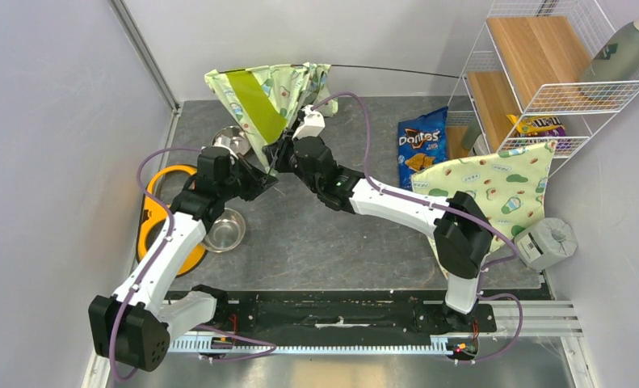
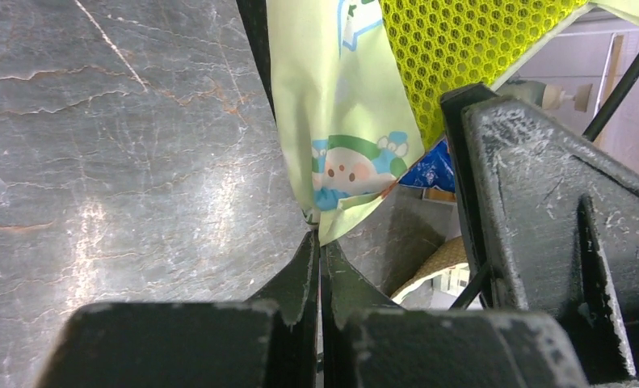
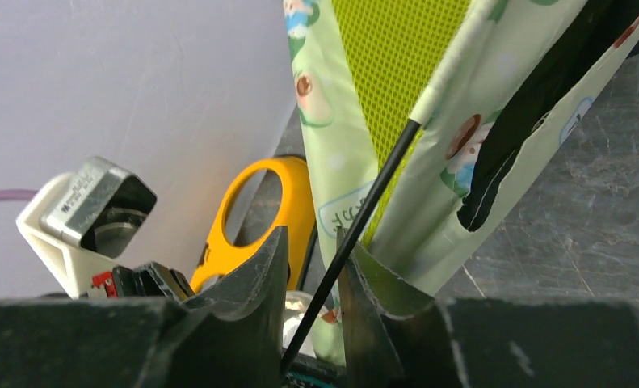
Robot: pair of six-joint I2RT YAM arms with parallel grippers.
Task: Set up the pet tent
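The pet tent [image 1: 259, 101] hangs half collapsed at the back middle of the table, cream-green avocado fabric with a lime mesh panel. A thin black pole [image 1: 397, 71] sticks out of its top toward the right. My left gripper [image 1: 266, 176] is shut on the tent's lower corner. In the left wrist view the fabric tip [image 2: 340, 121] is pinched between the closed left gripper [image 2: 320, 238]. My right gripper [image 1: 282, 152] sits just beside it. In the right wrist view the right gripper [image 3: 312, 234] stands open, and the black pole [image 3: 372, 194] runs loosely through the gap against the right finger.
Two steel bowls [image 1: 223, 230] [image 1: 231, 139] and a yellow ring [image 1: 158, 218] lie at the left. A Doritos bag [image 1: 422, 145], a flat avocado-print pad [image 1: 502, 190], a white paper roll and a wire shelf [image 1: 542, 73] with a bottle [image 1: 627, 48] fill the right.
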